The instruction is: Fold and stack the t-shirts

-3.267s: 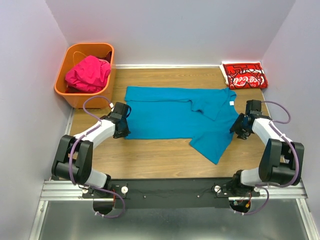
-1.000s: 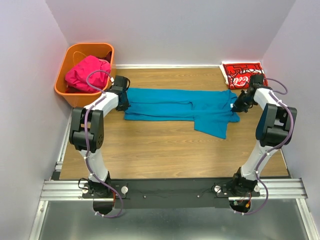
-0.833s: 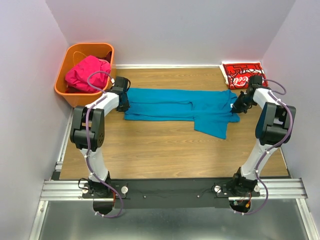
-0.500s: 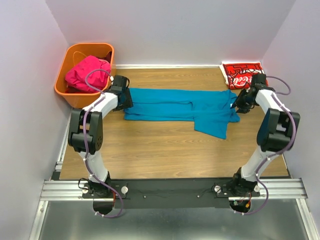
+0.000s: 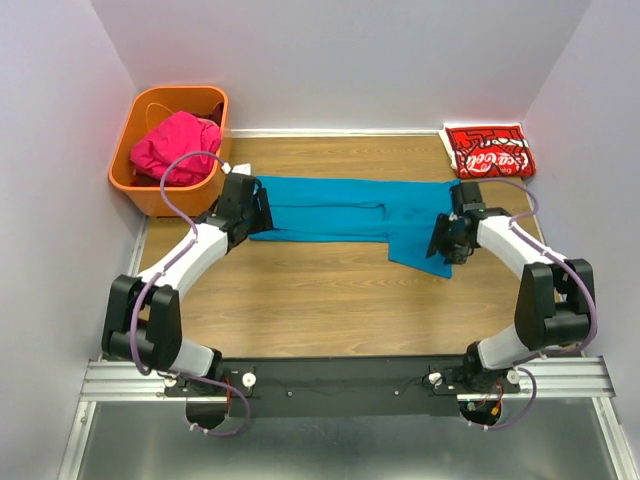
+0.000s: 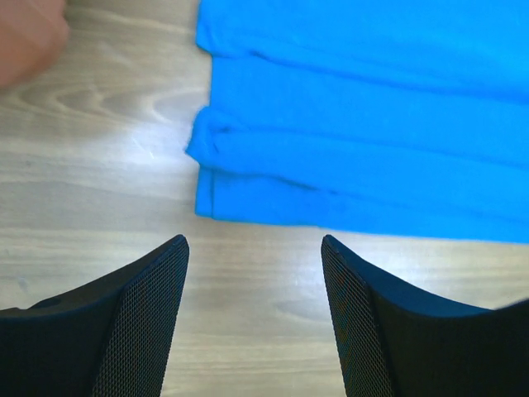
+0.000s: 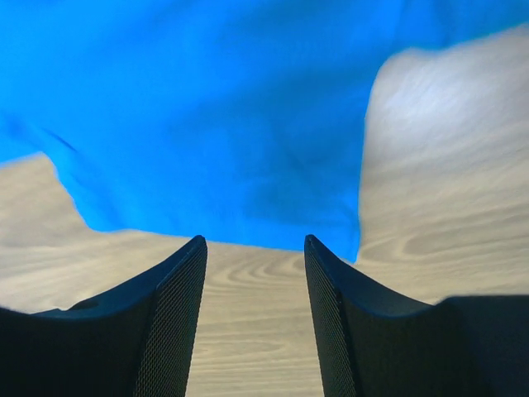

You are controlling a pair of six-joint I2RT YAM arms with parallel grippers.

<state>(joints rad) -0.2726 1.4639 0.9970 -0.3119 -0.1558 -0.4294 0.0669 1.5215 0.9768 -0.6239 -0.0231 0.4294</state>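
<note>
You are working on the teal-blue t-shirt (image 5: 340, 208), which is lying on the wooden surface (image 5: 300, 300) as a long narrow band. Its long axis is running left to right, midway between the two arms. Your left gripper (image 5: 248, 208) is hovering at the band's left end with its jaws spread apart and nothing between them. In the left wrist view the stacked hem edges (image 6: 248, 198) are lying just ahead of the tips, with bare wood directly below them. Your right gripper (image 5: 443, 240) is sitting at the opposite end, jaws likewise apart and empty. There one sleeve flap (image 5: 420, 250) is sticking out of the band toward the near edge, and the right wrist view is showing its lower edge (image 7: 223, 223) just ahead of the tips. That flap is probably what matters next: it is lying across the band's axis, and the right arm is much the nearer one to tuck it in. The red Coca-Cola shirt (image 5: 490, 152) is resting folded in the far right corner, and the magenta-pink shirt (image 5: 175, 148) is waiting bunched in the orange basket (image 5: 150, 192).
</note>
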